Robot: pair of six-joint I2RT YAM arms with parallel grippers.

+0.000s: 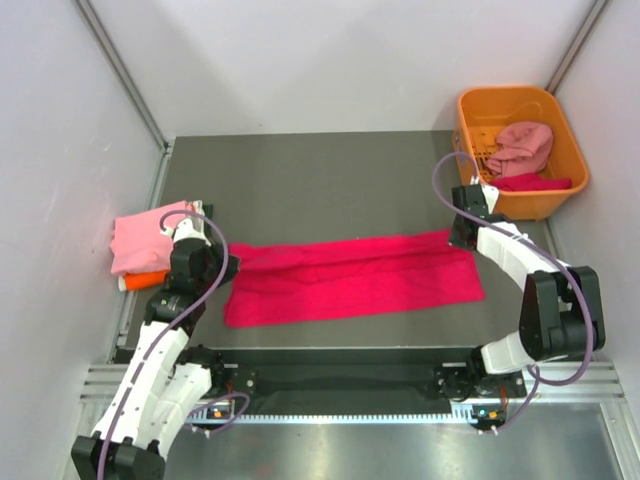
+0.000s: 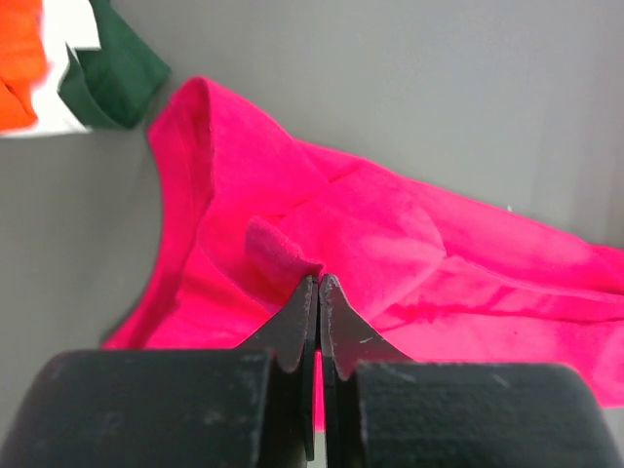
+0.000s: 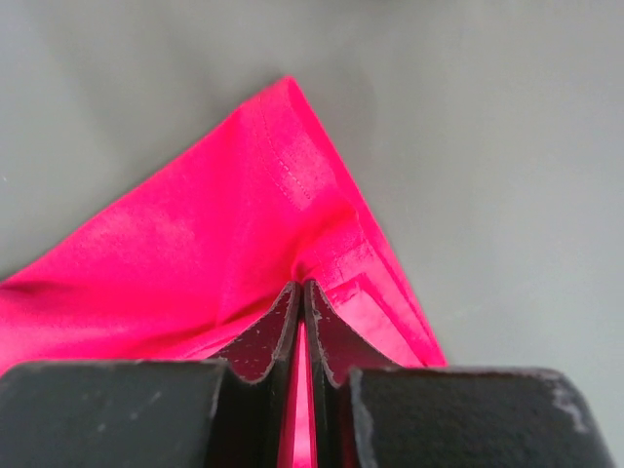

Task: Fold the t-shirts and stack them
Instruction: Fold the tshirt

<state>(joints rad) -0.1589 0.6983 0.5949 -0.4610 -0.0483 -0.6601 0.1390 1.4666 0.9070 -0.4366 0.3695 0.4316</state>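
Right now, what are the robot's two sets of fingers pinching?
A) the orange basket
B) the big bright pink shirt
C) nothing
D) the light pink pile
B: the left fingers and the right fingers are each shut on the bright pink shirt, one at each end of it.

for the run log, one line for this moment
left gripper: shut on shirt, left end; right gripper: shut on shirt, right corner; shirt: long flat strip
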